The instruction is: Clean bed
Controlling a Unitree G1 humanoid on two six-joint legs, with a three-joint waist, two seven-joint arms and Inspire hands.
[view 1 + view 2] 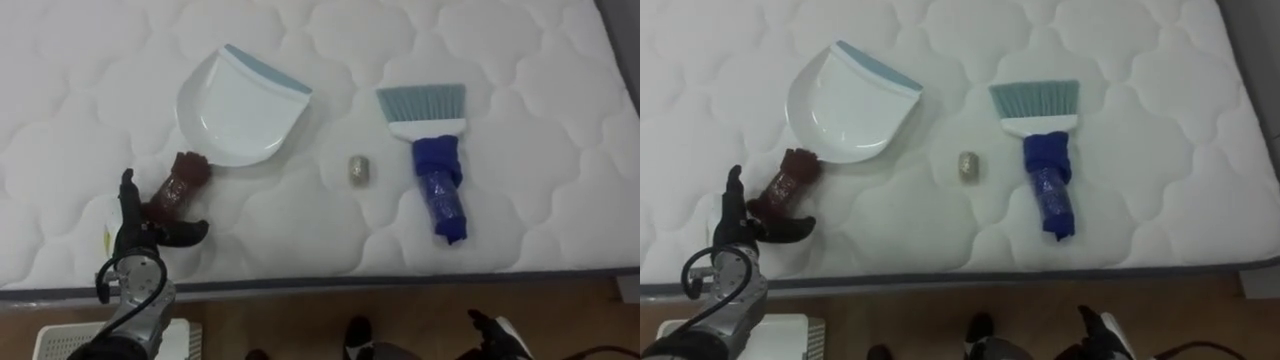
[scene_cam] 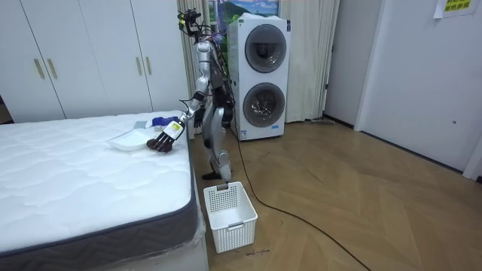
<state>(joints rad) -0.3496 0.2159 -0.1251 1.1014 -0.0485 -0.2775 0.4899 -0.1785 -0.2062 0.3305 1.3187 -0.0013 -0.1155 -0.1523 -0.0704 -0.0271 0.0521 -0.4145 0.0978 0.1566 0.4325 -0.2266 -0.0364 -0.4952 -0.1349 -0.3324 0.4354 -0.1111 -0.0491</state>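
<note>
While our left hand (image 1: 135, 240) sits by the dark red handle (image 1: 178, 190) of the dustpan (image 1: 240, 105), fingers apart and clamped on nothing, we should wrap that handle squarely, keeping the pan flat on the mattress (image 1: 540, 230), lip toward the crumpled scrap (image 1: 361, 170).

The bed (image 1: 520, 230) is white, quilted in a rounded, cloud-like pattern, with a grey band along its side. The dustpan (image 1: 240, 110) is white with a pale blue lip and a dark red-brown grip (image 1: 178, 187). The brush (image 1: 428, 128) has light blue bristles (image 1: 420, 101), a white head and a deep blue wrapped handle (image 1: 442, 195). The small lump (image 1: 360, 170) looks olive-tan, perhaps speckled. The left robot hand (image 1: 135, 235) is black. The floor (image 2: 339, 196) is brown herringbone wood, and the basket (image 2: 230, 214) is white lattice.
</note>
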